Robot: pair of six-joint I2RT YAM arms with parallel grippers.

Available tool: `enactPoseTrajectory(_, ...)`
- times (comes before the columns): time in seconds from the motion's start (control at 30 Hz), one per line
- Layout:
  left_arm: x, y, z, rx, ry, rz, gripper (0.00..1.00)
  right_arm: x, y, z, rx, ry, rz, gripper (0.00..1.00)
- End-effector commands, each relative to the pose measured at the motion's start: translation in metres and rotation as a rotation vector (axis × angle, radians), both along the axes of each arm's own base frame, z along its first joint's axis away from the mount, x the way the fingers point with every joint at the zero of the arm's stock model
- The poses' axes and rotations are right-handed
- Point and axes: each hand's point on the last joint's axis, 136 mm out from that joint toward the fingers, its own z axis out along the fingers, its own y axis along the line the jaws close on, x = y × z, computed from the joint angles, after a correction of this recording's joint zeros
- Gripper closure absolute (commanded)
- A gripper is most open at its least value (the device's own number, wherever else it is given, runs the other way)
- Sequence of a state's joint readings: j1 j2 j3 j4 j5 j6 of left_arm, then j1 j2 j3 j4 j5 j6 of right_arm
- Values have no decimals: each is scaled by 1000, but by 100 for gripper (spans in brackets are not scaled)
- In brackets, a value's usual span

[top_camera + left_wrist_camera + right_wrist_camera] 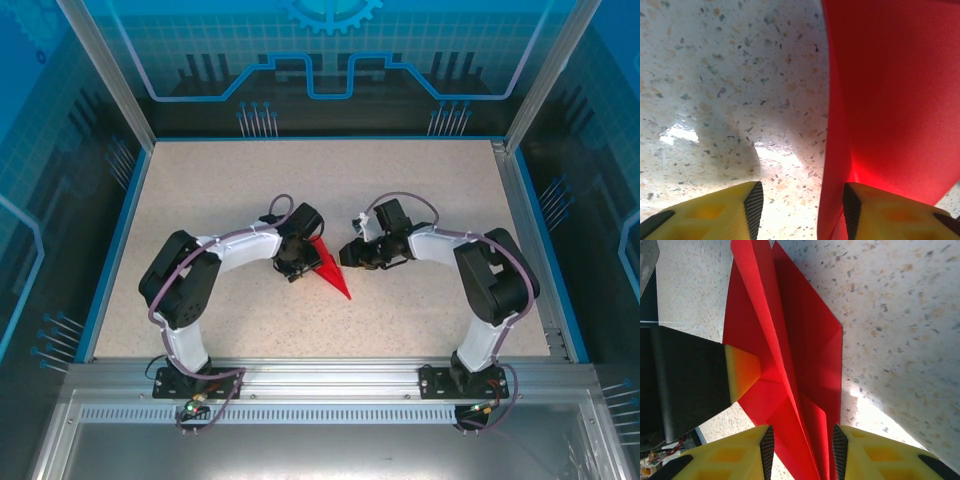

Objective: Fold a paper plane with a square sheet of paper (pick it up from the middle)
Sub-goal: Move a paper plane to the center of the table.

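- Top external: the paper plane lies in the middle of the table, its sharp tip aimed toward the near edge. The left gripper sits at its left flank and the right gripper at its right. We judge that the arms face each other across it so one can steady the folded sheet while the other works a crease.
- Left wrist: the yellow fingers stand apart with bare speckled table between them. The plane's red edge rises just inside the right-hand pad, and most of the sheet spreads beyond that pad. Nothing is clamped, so we call this hand open. It looks placed astride the edge to take hold of that flap.
- Right wrist: the plane's raised centre layers run between the two black pads, which stand apart. We read this hand as not yet closed on the plane. Pinching the centre crease would probably stop the folds springing open. The other arm's yellow fingertip sits against the plane's left wing, which suits a pressing or pinning role.
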State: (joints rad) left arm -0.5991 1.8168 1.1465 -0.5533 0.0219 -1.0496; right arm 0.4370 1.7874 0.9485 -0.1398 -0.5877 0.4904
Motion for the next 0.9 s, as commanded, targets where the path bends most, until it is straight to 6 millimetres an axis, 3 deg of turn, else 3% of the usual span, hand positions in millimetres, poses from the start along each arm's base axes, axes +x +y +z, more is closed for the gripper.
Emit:
enactPoseTrajectory(0.0,0,4,8,-18,-26,19,52,-6,6,-8,-28,29,43,62)
enactPoseTrajectory(0.3,-1,7,6,-18,-34,15,52,-12,13,-20,-57,53,85,62)
enactPoseTrajectory(0.5,-2,9,5,-16,-34,18,53,-19,25,-9,4,43,134,62)
enactPoseTrajectory(0.87,0,9,5,-25,-41,27,53,-27,25,-3,-22,-30,182,61)
